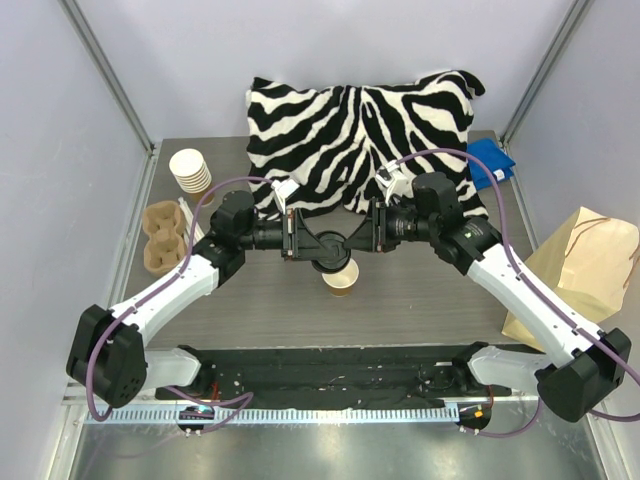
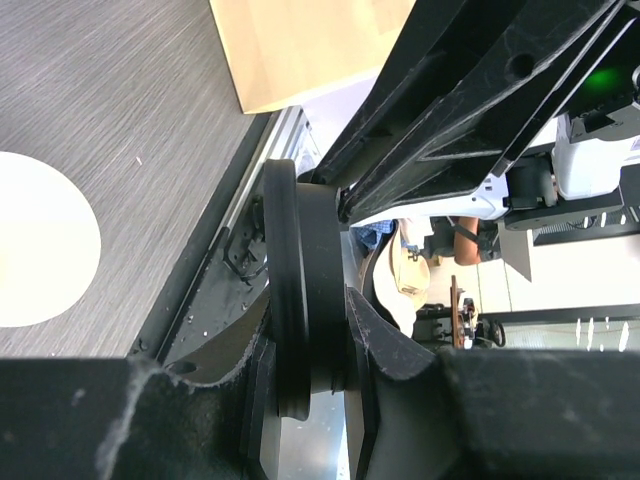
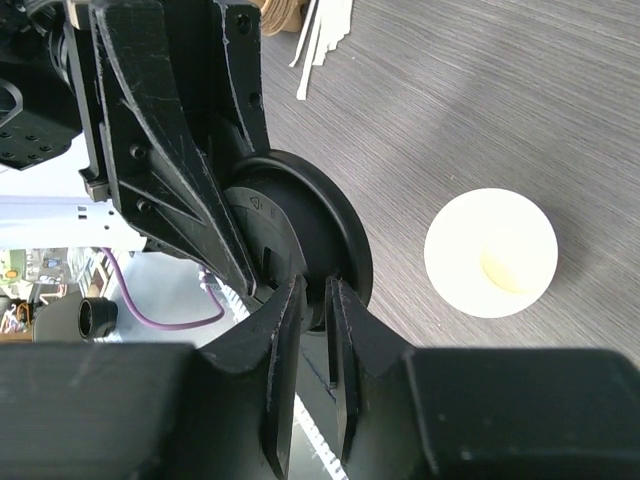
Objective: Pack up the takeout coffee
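No lidded cup shows. An open kraft-brown paper cup (image 1: 341, 279) with a white inside stands at the table's middle; it also shows in the left wrist view (image 2: 30, 240) and the right wrist view (image 3: 490, 252). A round black lid (image 1: 330, 258) hangs just above it, tilted on edge. My left gripper (image 1: 318, 243) is shut on the lid (image 2: 305, 280), pinching it from the left (image 2: 312, 345). My right gripper (image 1: 352, 243) is shut on the lid's rim (image 3: 310, 235) from the right (image 3: 315, 300). The two grippers' fingertips almost meet.
A zebra-print pillow (image 1: 360, 125) lies behind the grippers. A stack of unlidded cups (image 1: 190, 170) and a cardboard cup carrier (image 1: 162, 235) sit at the left. A kraft paper bag (image 1: 585, 270) lies at the right edge, a blue item (image 1: 492, 160) at the back right.
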`<control>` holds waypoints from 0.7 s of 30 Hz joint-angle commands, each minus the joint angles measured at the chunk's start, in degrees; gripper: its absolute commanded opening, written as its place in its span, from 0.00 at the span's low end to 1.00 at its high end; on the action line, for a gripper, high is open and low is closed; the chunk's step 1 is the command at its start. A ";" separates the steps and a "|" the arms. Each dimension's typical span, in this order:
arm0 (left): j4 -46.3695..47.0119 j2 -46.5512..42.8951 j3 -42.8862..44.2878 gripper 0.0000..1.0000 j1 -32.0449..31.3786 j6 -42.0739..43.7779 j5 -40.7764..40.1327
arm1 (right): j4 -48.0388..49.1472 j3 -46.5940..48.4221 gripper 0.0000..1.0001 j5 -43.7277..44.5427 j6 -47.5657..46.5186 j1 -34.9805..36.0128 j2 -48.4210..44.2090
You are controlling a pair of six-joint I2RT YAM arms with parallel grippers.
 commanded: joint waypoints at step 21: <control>5.50 -1.58 -0.57 0.00 0.07 -1.70 -0.45 | 2.48 -1.93 0.28 1.14 -1.74 3.14 -0.71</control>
